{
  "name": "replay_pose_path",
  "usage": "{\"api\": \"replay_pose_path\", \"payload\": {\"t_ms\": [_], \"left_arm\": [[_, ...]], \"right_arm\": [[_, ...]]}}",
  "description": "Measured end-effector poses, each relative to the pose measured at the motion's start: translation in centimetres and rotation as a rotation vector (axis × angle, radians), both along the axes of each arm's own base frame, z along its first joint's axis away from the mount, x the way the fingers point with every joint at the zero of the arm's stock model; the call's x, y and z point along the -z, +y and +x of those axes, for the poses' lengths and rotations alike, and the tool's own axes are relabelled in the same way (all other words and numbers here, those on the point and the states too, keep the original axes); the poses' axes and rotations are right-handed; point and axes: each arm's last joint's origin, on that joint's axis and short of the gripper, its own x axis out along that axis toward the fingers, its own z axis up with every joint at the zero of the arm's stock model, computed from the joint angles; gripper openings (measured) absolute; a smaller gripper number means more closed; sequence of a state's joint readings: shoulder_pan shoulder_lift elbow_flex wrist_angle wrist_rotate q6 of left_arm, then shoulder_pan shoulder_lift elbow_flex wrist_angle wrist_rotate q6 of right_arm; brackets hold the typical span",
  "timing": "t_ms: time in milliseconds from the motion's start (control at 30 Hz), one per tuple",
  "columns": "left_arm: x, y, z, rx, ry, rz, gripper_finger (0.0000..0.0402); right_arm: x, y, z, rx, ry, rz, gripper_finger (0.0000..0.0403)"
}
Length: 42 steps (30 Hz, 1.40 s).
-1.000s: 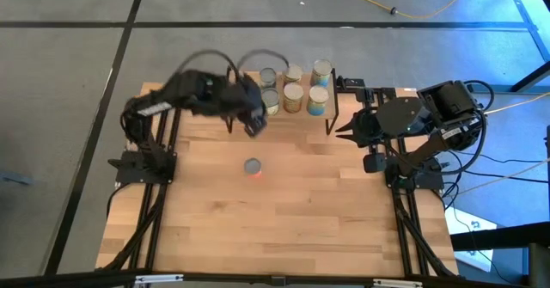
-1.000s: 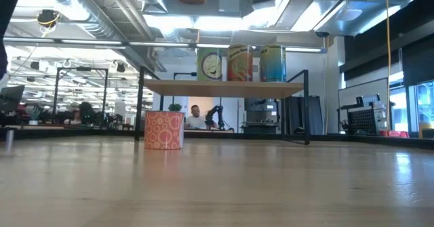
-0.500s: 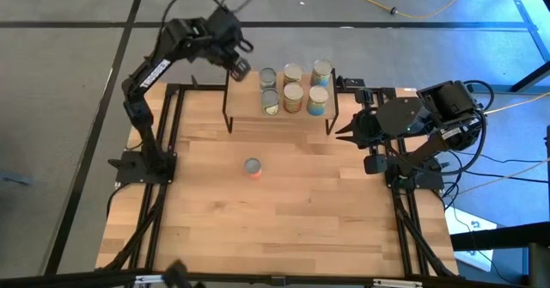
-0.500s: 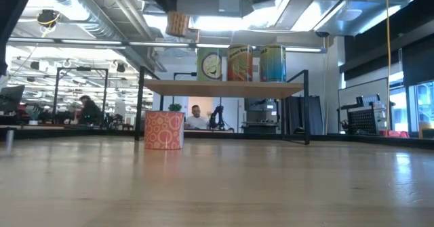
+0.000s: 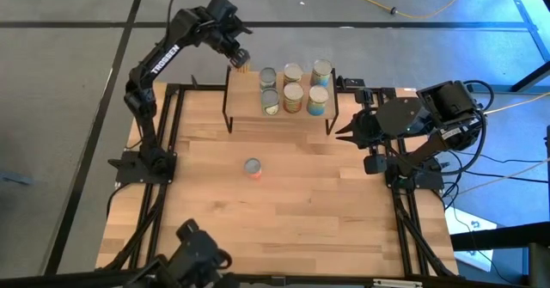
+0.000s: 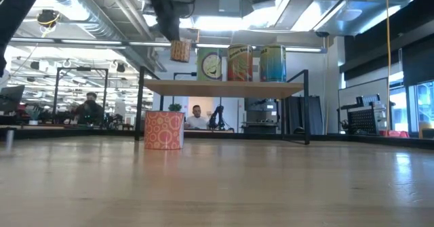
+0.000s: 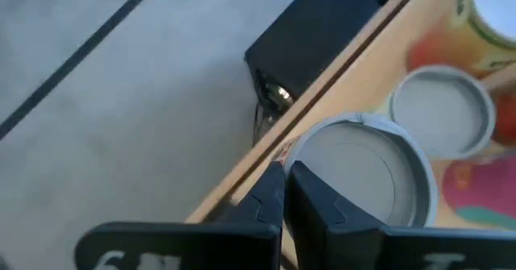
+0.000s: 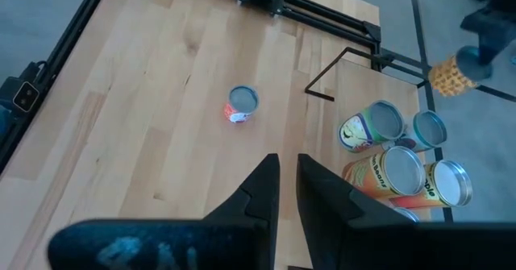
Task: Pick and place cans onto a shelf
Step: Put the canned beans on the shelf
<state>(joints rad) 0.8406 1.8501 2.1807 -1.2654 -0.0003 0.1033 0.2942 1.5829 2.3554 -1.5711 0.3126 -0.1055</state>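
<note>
My left gripper [image 5: 237, 56] is shut on a tan-orange patterned can [image 6: 180, 51], held above the far left corner of the shelf [image 5: 245, 109]. It also shows in the right wrist view [image 8: 451, 75]. Several cans [image 5: 293, 86] stand upright on the plank top at the shelf's right two thirds. One orange-red can [image 5: 252, 167] stands upright on the table in front of the shelf. My right gripper [image 5: 342, 133] is slightly open and empty beside the shelf's right end. My left gripper pinches the can at the rim of its silver top [image 7: 300, 153], on one side, between its two fingers. The fingers come from above, pointing down. The can hangs below them, slightly tilted, clear of the shelf top [image 6: 224, 86].
The shelf's left third [image 5: 245, 94] is bare plank. The table in front of the shelf holds only the orange-red can [image 6: 163, 129]. A dark shape [image 5: 196, 247] shows at the table's near edge. Black frame rails [image 5: 155, 176] run along both table sides.
My left gripper has carried the patterned can from over the shelf's front left toward the table's far edge, then come down over the shelf's far left corner. The can stays in its hold, hanging clear. A dark shape has come in at the near edge.
</note>
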Motion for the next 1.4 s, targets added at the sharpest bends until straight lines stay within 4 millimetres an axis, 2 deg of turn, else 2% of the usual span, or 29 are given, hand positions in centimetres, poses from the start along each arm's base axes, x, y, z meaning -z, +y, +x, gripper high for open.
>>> {"api": "replay_pose_path", "payload": {"t_ms": [400,633,900,1033,1400], "left_arm": [[5.9,1.8,0.5,0.046,0.038,-0.099,0.0000],[8.0,2.1,0.8,0.063,0.041,-0.126,0.0000],[8.9,2.2,0.9,0.076,0.050,-0.120,0.0000],[9.3,2.2,0.8,0.075,0.061,-0.133,0.0017],[9.0,1.7,1.3,0.040,0.125,-0.084,0.0046]], "right_arm": [[0.0,0.0,0.0,0.017,-0.003,0.017,0.0048],[0.0,0.0,0.0,0.016,-0.003,0.016,0.0048],[0.0,0.0,0.0,0.016,-0.002,0.016,0.0048],[0.0,0.0,0.0,0.016,-0.002,0.016,0.0048],[0.0,0.0,0.0,0.018,-0.003,0.019,0.0048]]}}
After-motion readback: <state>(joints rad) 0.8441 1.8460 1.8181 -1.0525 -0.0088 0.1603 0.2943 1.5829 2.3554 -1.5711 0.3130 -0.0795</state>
